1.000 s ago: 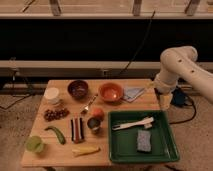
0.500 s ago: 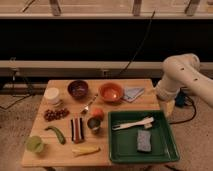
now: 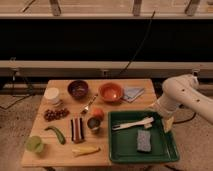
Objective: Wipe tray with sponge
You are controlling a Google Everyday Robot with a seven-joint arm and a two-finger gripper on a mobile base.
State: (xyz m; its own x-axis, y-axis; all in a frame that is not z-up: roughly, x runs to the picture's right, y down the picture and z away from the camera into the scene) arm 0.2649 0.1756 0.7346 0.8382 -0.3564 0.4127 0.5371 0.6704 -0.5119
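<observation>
The dark green tray (image 3: 125, 146) lies at the front right of the wooden table. The grey-blue sponge (image 3: 144, 141) lies flat inside it, right of the middle. White plastic cutlery (image 3: 132, 124) lies across the tray's far part. My gripper (image 3: 168, 123) hangs from the white arm (image 3: 181, 92) over the tray's right rim. It is above and to the right of the sponge and does not touch it. It holds nothing that I can see.
On the table left of and behind the tray are an orange bowl (image 3: 110, 91), a dark bowl (image 3: 78, 89), a folded blue cloth (image 3: 133, 93), a white cup (image 3: 51, 94), a dark striped block (image 3: 76, 129), a can (image 3: 93, 123) and fruit.
The arm has moved toward the table's front and the gripper has come down from beside the table's far right edge to the tray's right rim. The sponge has not moved.
</observation>
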